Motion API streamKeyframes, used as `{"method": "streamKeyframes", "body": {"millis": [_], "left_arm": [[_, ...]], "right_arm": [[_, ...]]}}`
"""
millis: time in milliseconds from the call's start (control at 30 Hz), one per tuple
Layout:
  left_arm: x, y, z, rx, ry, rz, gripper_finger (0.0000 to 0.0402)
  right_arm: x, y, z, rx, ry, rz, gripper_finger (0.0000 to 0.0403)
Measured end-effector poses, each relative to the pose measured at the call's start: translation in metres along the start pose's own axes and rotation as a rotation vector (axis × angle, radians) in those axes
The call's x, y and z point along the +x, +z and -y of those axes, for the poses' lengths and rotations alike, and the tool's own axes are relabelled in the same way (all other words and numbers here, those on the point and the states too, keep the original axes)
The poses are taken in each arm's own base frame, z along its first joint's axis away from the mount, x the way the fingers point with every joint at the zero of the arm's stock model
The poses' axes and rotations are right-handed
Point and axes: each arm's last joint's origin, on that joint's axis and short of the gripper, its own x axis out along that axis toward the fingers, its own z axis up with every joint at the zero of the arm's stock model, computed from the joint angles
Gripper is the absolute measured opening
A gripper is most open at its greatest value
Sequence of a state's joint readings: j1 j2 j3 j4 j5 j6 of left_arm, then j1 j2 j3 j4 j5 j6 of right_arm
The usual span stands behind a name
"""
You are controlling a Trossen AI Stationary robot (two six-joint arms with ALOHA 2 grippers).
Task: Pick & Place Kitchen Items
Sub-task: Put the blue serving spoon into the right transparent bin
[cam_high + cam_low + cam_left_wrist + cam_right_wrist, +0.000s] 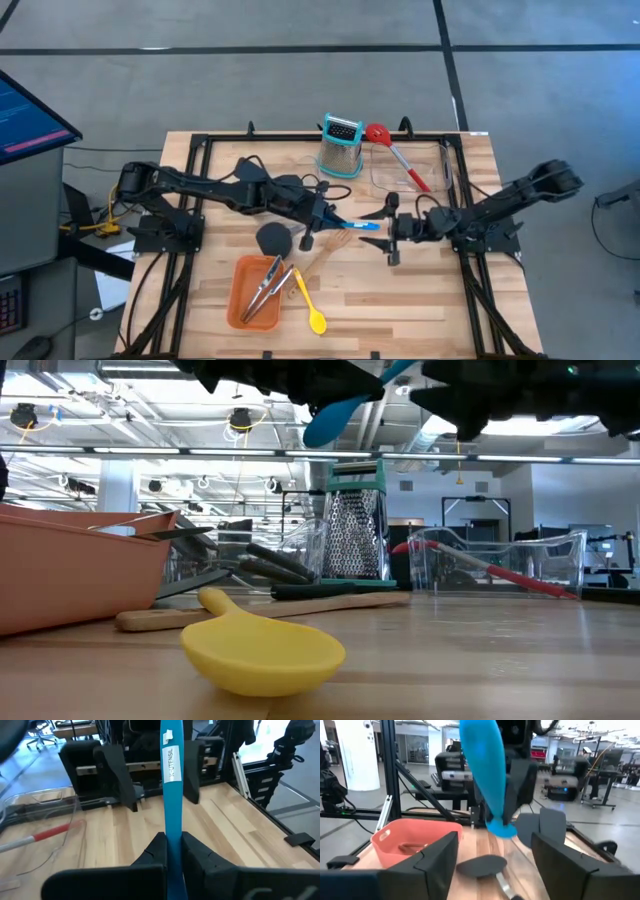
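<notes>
Butcher-block wooden table (420, 290) sits inside a black frame on a grey concrete floor; the low view looks across it into a lab hall with ceiling lights.

Left gripper (328, 215) is at frame centre in the high view, fingers (159, 851) clenched on the handle of a small blue plastic spoon (357, 224). The spoon is off the table, its handle pointing toward the right arm; in the low view its bowl shows at top centre (330, 420).

Right gripper (390, 228) is just right of centre, facing the left one, fingers (437, 857) spread apart and holding nothing. The spoon's handle end hangs between and just ahead of them.

Orange rectangular plastic tray (240, 290), lower left of centre, holds steel tongs (268, 290). Yellow plastic spoon (310, 308) lies just right of the tray. Wooden fork and black round-headed spatula (275, 240) lie under the left gripper.

Steel box grater with teal trim (341, 146) stands at upper centre. Red slotted spoon (395, 152) rests in the clear plastic bin (440, 185) right of it.
</notes>
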State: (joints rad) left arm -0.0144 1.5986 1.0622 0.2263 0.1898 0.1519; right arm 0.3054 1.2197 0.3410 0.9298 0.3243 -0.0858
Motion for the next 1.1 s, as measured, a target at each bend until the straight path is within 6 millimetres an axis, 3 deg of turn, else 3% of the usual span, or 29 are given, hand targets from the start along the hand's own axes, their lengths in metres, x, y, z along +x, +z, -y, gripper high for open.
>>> {"method": "streamKeyframes", "body": {"millis": [200, 400, 833, 1100], "left_arm": [[0.0, 0.0, 0.0, -0.011, 0.0, 0.0, 0.0005], [0.0, 0.0, 0.0, -0.012, 0.0, 0.0, 0.0005], [0.0, 0.004, 0.0, -0.014, 0.004, 0.04, 0.0005], [0.0, 0.004, 0.0, -0.022, 0.005, 0.041, 0.0005]], "right_arm": [[0.022, 0.017, -0.006, -0.054, -0.004, 0.037, 0.0242], [0.029, 0.025, -0.008, -0.064, -0.006, 0.052, 0.0214], [0.029, 0.024, -0.007, -0.055, -0.014, 0.036, 0.0046], [0.029, 0.024, -0.007, -0.051, -0.013, 0.037, 0.0046]]}}
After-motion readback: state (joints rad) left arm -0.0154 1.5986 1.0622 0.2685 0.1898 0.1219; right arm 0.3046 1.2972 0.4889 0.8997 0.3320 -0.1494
